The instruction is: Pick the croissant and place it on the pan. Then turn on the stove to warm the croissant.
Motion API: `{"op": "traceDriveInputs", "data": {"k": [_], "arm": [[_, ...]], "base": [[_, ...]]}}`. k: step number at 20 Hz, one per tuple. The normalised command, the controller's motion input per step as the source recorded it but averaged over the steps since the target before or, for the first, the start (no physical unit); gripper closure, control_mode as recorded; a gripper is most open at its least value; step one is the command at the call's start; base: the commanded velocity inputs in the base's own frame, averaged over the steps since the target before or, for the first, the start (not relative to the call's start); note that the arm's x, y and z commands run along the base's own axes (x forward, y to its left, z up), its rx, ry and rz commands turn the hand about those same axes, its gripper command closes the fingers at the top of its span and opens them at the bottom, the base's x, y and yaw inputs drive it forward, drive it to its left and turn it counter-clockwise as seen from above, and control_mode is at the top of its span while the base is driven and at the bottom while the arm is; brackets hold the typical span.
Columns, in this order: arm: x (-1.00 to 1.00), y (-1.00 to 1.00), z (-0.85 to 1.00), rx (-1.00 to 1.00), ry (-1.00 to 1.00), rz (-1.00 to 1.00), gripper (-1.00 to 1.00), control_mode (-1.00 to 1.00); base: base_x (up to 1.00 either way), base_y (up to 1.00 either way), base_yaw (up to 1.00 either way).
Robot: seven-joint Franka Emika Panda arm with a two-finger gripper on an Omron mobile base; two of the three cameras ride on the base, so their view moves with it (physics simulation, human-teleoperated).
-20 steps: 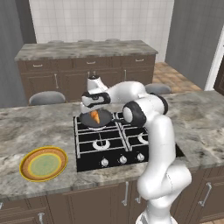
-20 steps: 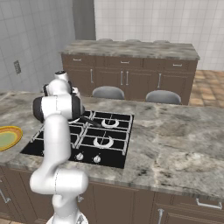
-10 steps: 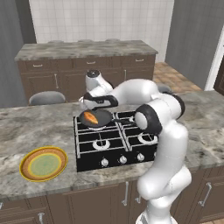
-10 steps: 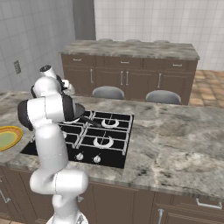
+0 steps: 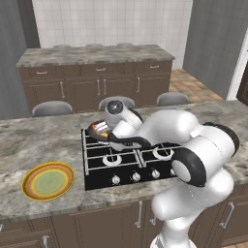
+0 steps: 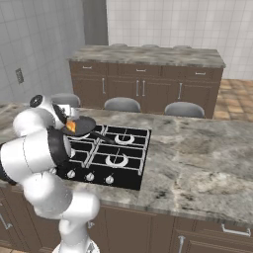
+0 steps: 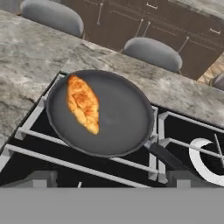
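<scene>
The croissant (image 7: 83, 104), a golden-orange pastry, lies in the left part of the round black pan (image 7: 118, 127). The pan sits on the back left burner of the black stove (image 5: 131, 167), its handle (image 7: 168, 158) pointing toward the stove's middle. My gripper (image 6: 65, 117) hovers just above the pan's far left side, open, with nothing in it. The croissant (image 5: 100, 129) shows beside the hand in the left base view, and in the right base view the croissant (image 6: 70, 127) lies in the pan (image 6: 83, 126). A row of silver knobs (image 5: 135, 177) lines the stove's front edge.
A yellow-rimmed plate (image 5: 48, 180) with a green centre rests on the counter left of the stove. Grey stools (image 5: 116, 102) stand behind the island. My bulky elbow (image 5: 198, 162) hangs over the stove's front right corner.
My elbow has swung right and down toward the cameras, over the stove's front right. The hand has stayed above the pan, and the croissant has stayed in it.
</scene>
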Motion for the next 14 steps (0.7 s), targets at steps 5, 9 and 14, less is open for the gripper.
{"op": "traceDriveInputs", "data": {"k": [5, 9, 14], "arm": [[-0.99, -0.42, 0.0, 0.05, -0.16, 0.0, -1.0, -1.0], [-0.64, -0.09, 0.0, 0.07, -0.02, 0.0, -1.0, -1.0], [-0.51, 0.0, 0.0, 0.12, 0.13, 0.0, -1.0, -1.0]], "base": [[0.0, 0.0, 0.0], [0.0, 0.0, 0.0], [0.0, 0.0, 0.0]]}}
